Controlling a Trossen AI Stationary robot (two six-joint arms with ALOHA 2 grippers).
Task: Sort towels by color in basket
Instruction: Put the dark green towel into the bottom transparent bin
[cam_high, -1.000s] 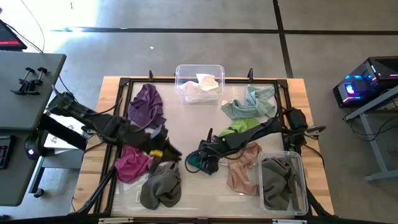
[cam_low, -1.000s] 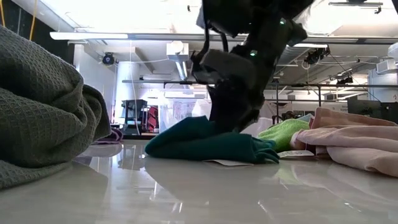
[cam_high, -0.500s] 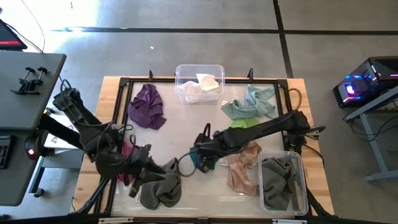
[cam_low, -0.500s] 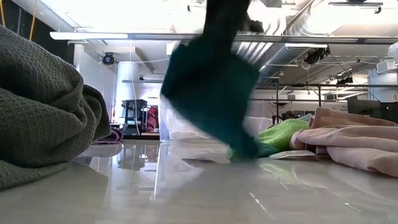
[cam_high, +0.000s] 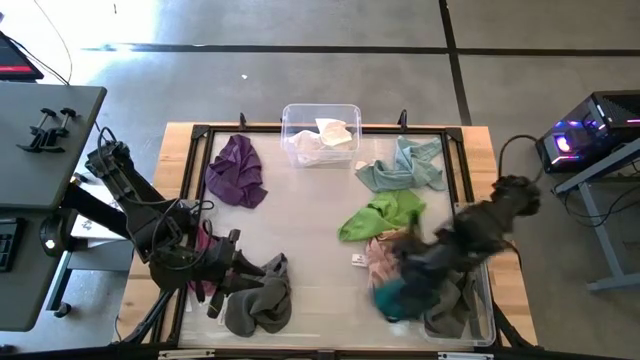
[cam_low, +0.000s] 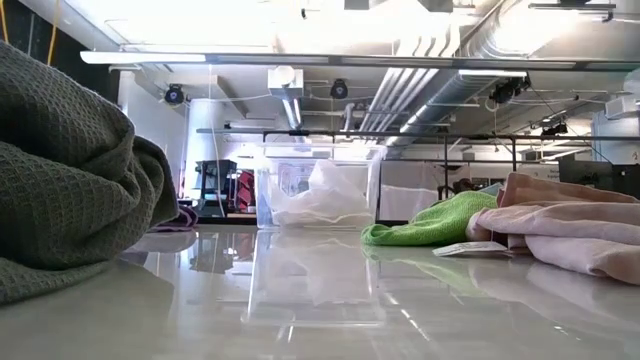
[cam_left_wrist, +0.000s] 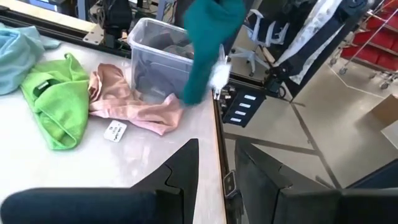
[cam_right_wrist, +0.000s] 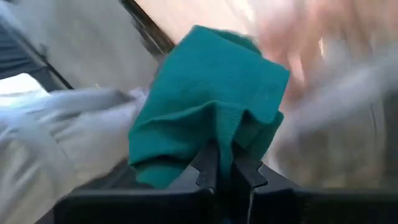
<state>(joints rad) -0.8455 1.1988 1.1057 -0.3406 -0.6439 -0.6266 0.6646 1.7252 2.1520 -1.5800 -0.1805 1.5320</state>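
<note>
My right gripper (cam_right_wrist: 219, 163) is shut on the dark teal towel (cam_high: 398, 296), carrying it above the near-right clear bin (cam_high: 487, 300), which holds a grey towel (cam_high: 452, 300). In the left wrist view the dark teal towel (cam_left_wrist: 208, 43) hangs over that bin (cam_left_wrist: 155, 59). My left gripper (cam_left_wrist: 217, 171) is partly open, high at the near left beside the loose grey towel (cam_high: 258, 302), with the magenta towel (cam_high: 205, 262) partly under its arm. The purple (cam_high: 237, 170), pale teal (cam_high: 400, 165), lime green (cam_high: 380, 212) and pink (cam_high: 385, 262) towels lie crumpled on the table. White towels (cam_high: 322, 140) fill the far bin. My right gripper pinches a bunched fold of the dark teal towel (cam_right_wrist: 214, 140) between its two fingers. The towel is lifted clear of the table and hangs slack below the fingers, its lower end (cam_left_wrist: 193, 93) by the bin's wall.
A black frame (cam_high: 200, 135) borders the work surface. In the low view the grey towel (cam_low: 60, 180) fills the left, the lime green towel (cam_low: 430, 225) and pink towel (cam_low: 570, 235) lie to the right, and the white-towel bin (cam_low: 320, 200) stands behind bare tabletop.
My right gripper, shut on the dark teal towel, has lifted it off the table's middle and swung it fast toward the right, over the near-right bin. My left gripper has moved toward the near edge and stayed high beside the grey towel.
</note>
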